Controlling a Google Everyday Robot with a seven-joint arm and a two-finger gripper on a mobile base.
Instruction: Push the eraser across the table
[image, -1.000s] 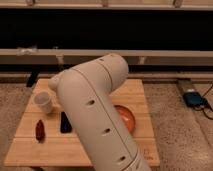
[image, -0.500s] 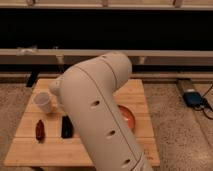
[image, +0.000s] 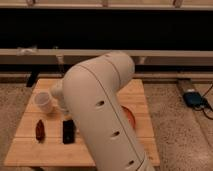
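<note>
Swinging further right since a second ago, your arm (image: 100, 115) is hiding the jaws, so I cannot tell where they are sitting, while the eraser (image: 68, 131) is being pushed across the worktop (image: 30, 150) beside the cup (image: 43, 102).

Lab-like test space: speckled grey floor (image: 172, 125), low wooden table (image: 30, 150), dark window wall (image: 100, 30), pincer hidden behind the arm
</note>
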